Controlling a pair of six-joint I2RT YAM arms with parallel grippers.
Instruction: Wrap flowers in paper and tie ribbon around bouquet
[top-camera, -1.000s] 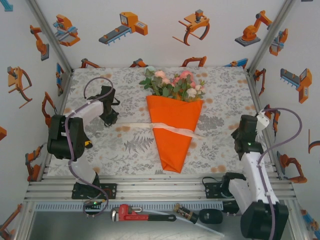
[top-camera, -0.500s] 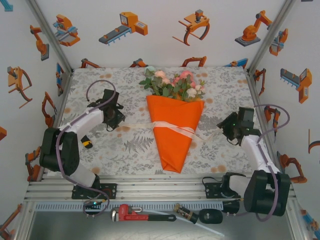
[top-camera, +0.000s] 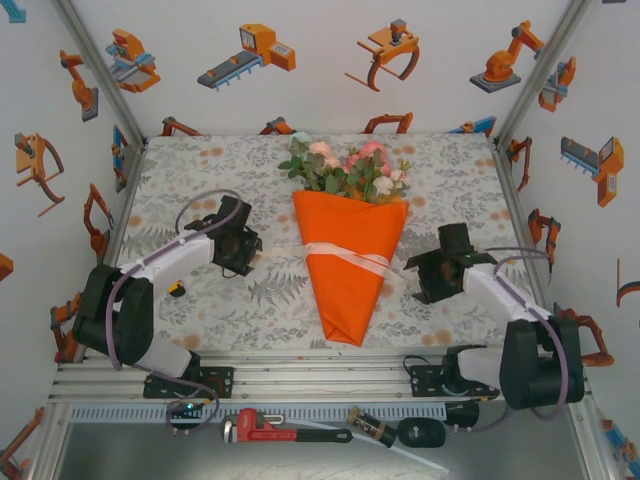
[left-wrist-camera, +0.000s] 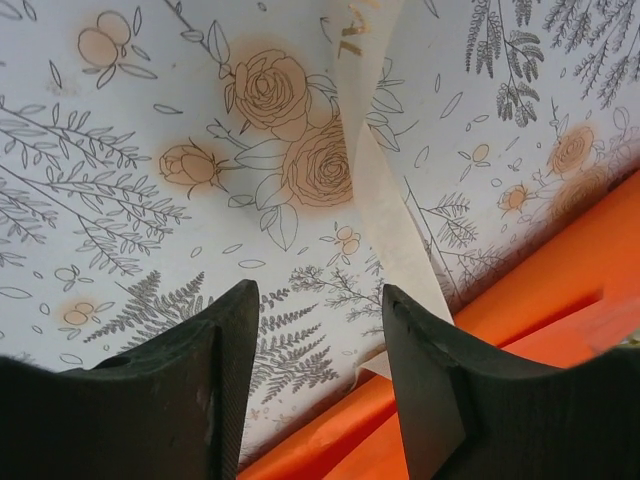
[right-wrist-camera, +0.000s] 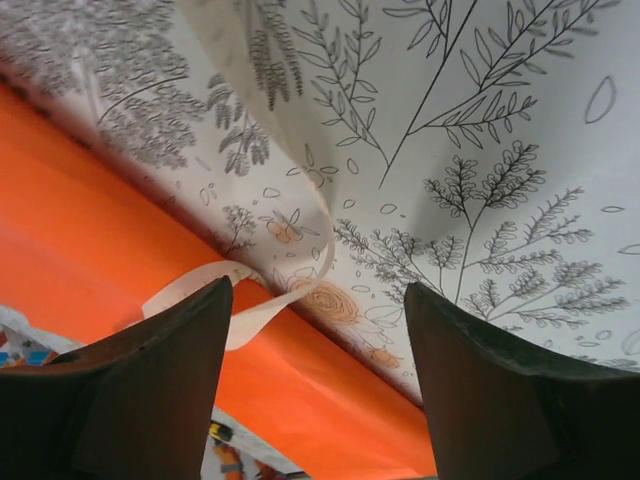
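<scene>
Left gripper (left-wrist-camera: 318, 290) and right gripper (right-wrist-camera: 318, 286), both open, flank the bouquet (top-camera: 345, 290) and ribbon (left-wrist-camera: 385, 200).

The table (top-camera: 470, 165) in front of me is covered by a cloth (left-wrist-camera: 150, 150) printed with grey ferns and pale orange roses. Near its middle lies the bouquet (top-camera: 350, 232) — a cone of bright orange paper (top-camera: 342, 305), tip toward me, with the flowers (top-camera: 345, 168) fanned toward the far wall. The ribbon (top-camera: 345, 255) crosses the cone and trails onto the cloth on either side — cream against the print.
</scene>
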